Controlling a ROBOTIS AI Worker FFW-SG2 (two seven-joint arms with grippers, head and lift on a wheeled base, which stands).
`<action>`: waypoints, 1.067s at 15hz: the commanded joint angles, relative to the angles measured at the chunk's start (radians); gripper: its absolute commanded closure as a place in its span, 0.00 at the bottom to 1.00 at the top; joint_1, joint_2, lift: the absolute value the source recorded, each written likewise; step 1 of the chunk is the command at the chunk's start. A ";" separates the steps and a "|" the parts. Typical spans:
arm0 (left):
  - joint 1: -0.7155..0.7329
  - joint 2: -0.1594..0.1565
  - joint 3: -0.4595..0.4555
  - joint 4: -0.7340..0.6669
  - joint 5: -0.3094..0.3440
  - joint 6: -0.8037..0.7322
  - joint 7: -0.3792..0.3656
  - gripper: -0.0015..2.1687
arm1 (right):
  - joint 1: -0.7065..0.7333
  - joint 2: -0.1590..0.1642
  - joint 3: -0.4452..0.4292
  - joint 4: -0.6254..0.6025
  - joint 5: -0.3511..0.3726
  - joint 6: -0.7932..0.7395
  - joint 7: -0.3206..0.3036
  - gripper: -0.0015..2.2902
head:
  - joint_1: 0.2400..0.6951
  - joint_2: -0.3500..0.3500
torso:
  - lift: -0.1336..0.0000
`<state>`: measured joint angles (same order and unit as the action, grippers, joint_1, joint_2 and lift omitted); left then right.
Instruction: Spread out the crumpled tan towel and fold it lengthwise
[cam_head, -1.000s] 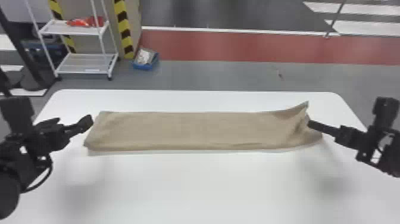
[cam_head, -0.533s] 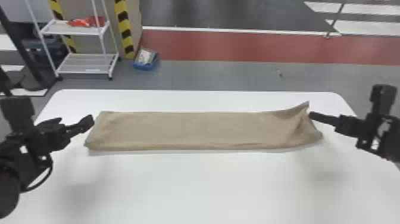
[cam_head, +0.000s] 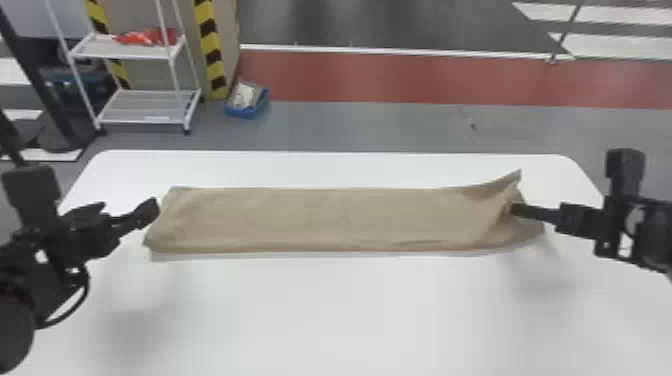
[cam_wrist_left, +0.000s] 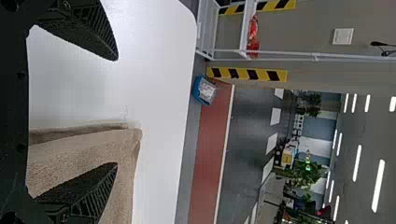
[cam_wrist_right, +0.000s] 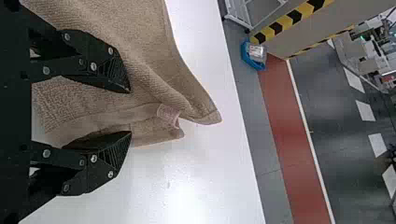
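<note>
See a tan towel (cam_head: 340, 220) laid crosswise on the white surface (cam_head: 350, 310) in a long, narrow strip, mostly flat, with layers visible at the right end and a corner (cam_head: 514, 176) raised there on the far side. Find the left hand (cam_head: 129, 206) at the towel's left end, with two fingers spread wide apart, one of them over the fabric in the left wrist view; cannot tell about touching. Find the right hand (cam_head: 515, 209) at the towel's right end, with fingers parted by a smaller gap and fabric showing between them in the right wrist view. Notice a small pale label (cam_wrist_right: 168, 115) on the towel's edge, near that raised corner. Beyond the towel's far side, on the floor, make out a blue bin (cam_head: 247, 112) and, farther left, a white wire rack (cam_head: 145, 107) with red items (cam_head: 145, 36) on the upper shelf.
</note>
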<state>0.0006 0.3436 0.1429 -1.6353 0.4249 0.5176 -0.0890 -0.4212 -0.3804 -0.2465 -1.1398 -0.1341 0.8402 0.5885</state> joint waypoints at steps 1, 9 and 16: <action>0.009 0.000 0.003 -0.004 0.002 0.000 0.000 0.04 | -0.004 0.000 0.003 0.000 0.001 0.037 0.004 0.37 | 1.00 0.43 | 0.07; 0.030 0.002 0.010 -0.047 0.003 0.028 0.000 0.04 | 0.024 0.003 -0.016 -0.071 -0.016 0.098 0.008 0.40 | 1.00 0.44 | 0.07; 0.027 0.000 0.021 -0.055 -0.001 0.016 0.002 0.04 | 0.050 0.008 -0.027 -0.120 -0.016 0.027 -0.024 0.12 | 1.00 0.43 | 0.07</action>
<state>0.0353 0.3440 0.1611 -1.6971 0.4255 0.5504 -0.0876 -0.3769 -0.3763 -0.2680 -1.2549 -0.1462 0.9114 0.5656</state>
